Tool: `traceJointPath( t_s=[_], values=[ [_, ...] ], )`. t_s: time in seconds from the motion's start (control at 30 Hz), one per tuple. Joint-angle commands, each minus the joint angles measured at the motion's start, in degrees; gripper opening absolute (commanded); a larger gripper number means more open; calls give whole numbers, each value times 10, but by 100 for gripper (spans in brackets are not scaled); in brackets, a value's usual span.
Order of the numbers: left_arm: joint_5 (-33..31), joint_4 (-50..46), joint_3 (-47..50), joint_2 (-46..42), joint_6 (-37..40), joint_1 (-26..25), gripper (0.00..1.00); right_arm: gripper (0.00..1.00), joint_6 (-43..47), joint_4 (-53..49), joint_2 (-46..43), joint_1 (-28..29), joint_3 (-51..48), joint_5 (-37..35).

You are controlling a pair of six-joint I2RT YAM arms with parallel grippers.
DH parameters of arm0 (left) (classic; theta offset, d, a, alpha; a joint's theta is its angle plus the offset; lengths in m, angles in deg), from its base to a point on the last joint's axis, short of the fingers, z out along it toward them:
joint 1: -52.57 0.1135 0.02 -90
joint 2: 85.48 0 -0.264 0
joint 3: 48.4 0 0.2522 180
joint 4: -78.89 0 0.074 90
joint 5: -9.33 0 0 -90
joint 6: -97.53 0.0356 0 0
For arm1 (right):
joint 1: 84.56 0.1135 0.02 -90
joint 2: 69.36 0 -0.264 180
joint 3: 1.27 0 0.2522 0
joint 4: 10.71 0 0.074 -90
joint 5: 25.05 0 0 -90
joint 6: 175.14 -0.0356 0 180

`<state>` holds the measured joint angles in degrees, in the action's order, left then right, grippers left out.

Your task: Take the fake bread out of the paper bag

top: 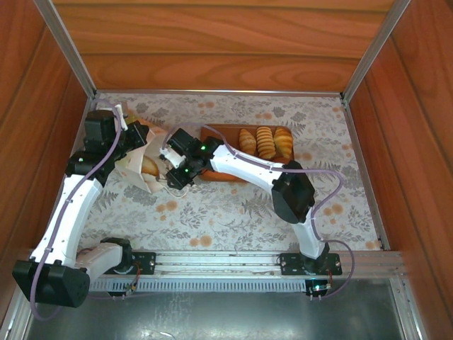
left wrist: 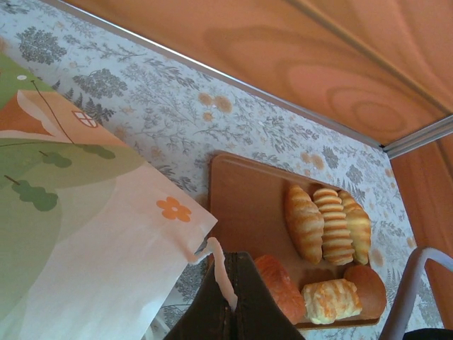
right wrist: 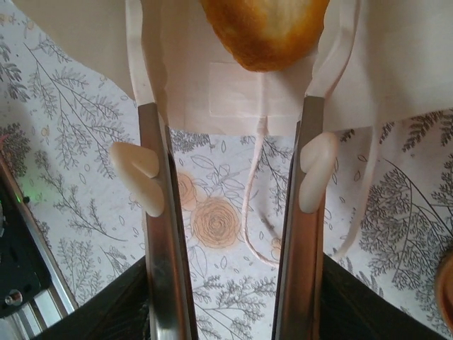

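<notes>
One fake bread piece point(right wrist: 265, 25), golden-brown and rounded at its near end, is seen lying in the mouth of the paper bag point(left wrist: 85, 234), which is held up, tilted, above the floral table cover point(right wrist: 71, 127); the piece lies straight ahead of the right gripper point(right wrist: 230, 142), just beyond the fingertips and on the line of the gap between them; its far part is cut off by the edge of the wrist view, so its long axis cannot be told for certain, though from above it appears to point out of the mouth toward that gripper. The right gripper's jaws are held apart with nothing between them but a dangling loop of white string; the gap is judged slightly wider than the piece's near end. The left gripper point(left wrist: 230, 297) is clamped on the bag's string handle point(left wrist: 216, 258), so the right arm is the nearer and the free one. A straight advance into the mouth is therefore called for. Other pieces, a croissant point(left wrist: 304, 223) among them, are already set on the brown tray point(left wrist: 241, 205), just beside the bag.
</notes>
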<state>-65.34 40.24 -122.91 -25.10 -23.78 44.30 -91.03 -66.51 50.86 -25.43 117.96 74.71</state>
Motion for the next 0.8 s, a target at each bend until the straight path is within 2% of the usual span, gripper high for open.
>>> traceJointPath(
  t_s=[0.0,0.2,0.47,0.57,0.6,0.63,0.77],
  values=[
    [10,12,-9,2,9,-2,0,57,9,-30,23,-2,45,0],
    [11,12,-10,2,9,-2,0,61,27,-80,76,-2,115,-18],
    [10,11,-9,1,9,-2,0,60,28,-106,115,-3,166,9],
    [8,12,-9,1,10,-2,0,50,27,-103,104,-3,164,3],
    [7,12,-8,2,10,-2,0,39,27,-95,94,-3,154,2],
    [6,12,-9,2,9,-2,0,35,27,-90,87,-3,148,3],
    [3,11,-7,4,9,-2,0,32,19,-91,59,-3,130,-37]
  ],
)
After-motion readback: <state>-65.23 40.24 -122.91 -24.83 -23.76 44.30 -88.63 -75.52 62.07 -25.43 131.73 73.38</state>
